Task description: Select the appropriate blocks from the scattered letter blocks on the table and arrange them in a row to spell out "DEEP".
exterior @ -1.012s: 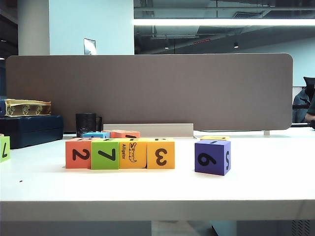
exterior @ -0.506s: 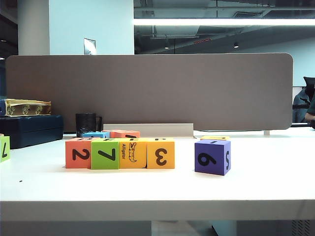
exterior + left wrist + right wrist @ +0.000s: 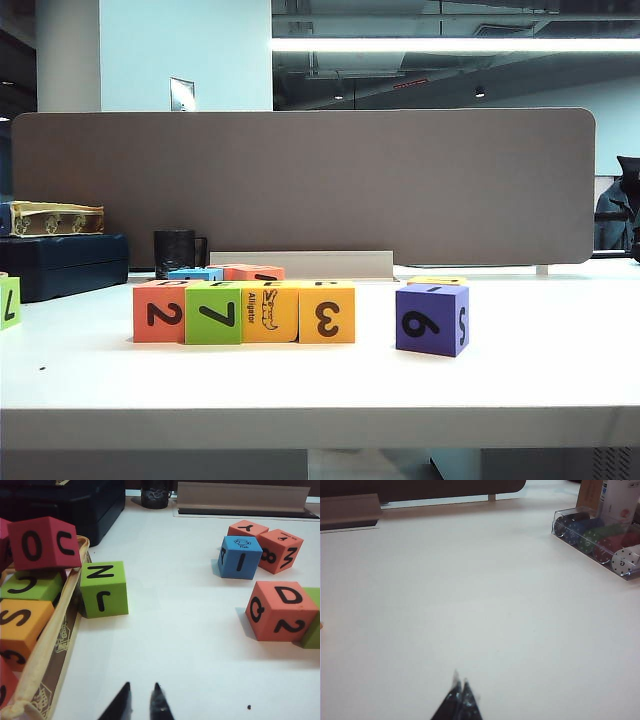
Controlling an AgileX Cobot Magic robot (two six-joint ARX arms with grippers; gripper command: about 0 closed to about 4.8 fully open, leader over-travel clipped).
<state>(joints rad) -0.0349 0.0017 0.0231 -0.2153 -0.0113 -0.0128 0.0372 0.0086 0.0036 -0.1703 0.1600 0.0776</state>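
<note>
White table (image 3: 520, 605), both grippers (image 3: 141, 700) low.

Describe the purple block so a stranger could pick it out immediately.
Start at the white table in the exterior view and find the row of four touching blocks near its middle. Right of that row, across a bare gap, the purple block stands in front of a yellow one. It is the only purple cube, with a black "6" facing front.
</note>
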